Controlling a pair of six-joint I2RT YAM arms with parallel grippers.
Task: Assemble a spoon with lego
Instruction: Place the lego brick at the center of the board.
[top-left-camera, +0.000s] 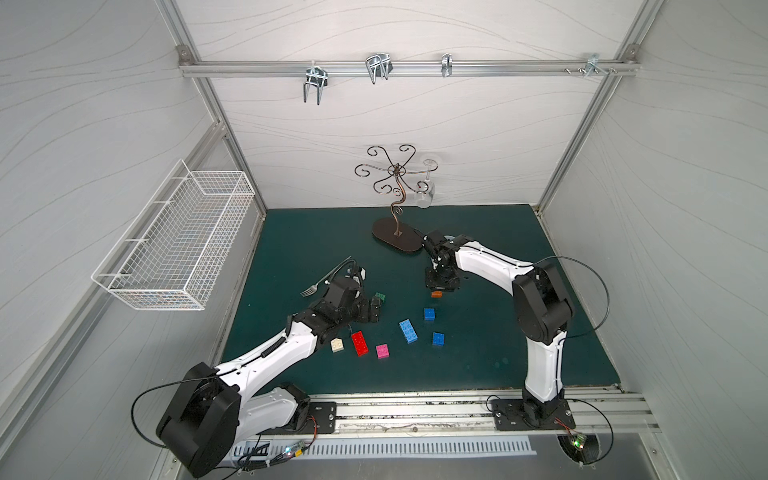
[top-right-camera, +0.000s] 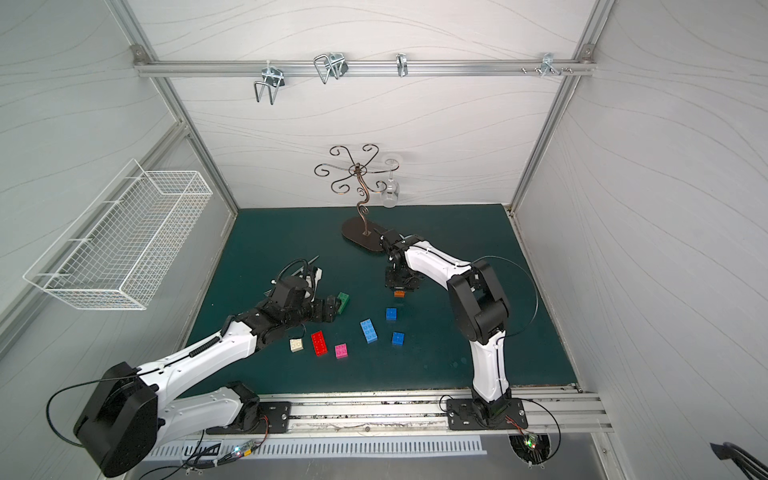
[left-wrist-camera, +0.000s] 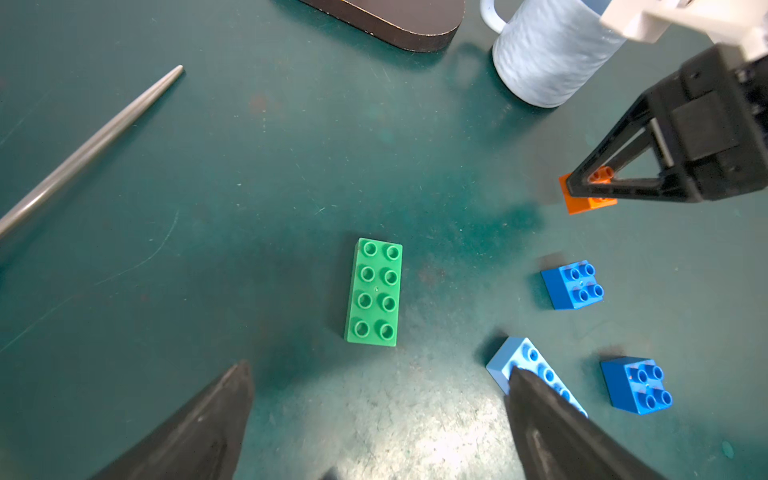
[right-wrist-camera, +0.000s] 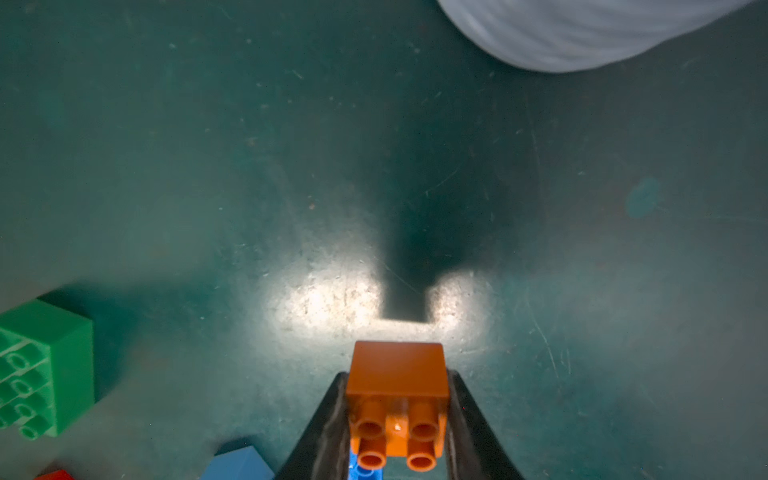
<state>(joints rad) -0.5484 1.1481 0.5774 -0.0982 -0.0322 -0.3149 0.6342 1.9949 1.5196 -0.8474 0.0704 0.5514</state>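
Observation:
My right gripper (top-left-camera: 437, 291) is shut on the orange brick (right-wrist-camera: 397, 374), holding it by its sides low over the green mat. My left gripper (left-wrist-camera: 379, 370) is open with nothing between its fingers. The long green brick (left-wrist-camera: 375, 292) lies flat just beyond its fingertips. More lego lies loose on the mat: a white brick (top-left-camera: 337, 345), a red brick (top-left-camera: 359, 343), a pink brick (top-left-camera: 382, 351), a long light blue brick (top-left-camera: 408, 331) and two square blue bricks (top-left-camera: 429, 313) (top-left-camera: 437, 338). No spoon is in view.
A metal fork (top-left-camera: 328, 276) lies behind the left arm. A wire glass stand (top-left-camera: 397, 239) with a hanging glass stands at the back. A pale blue mug (left-wrist-camera: 548, 54) sits beside its base, near the right arm. A white wire basket (top-left-camera: 178, 241) hangs on the left wall.

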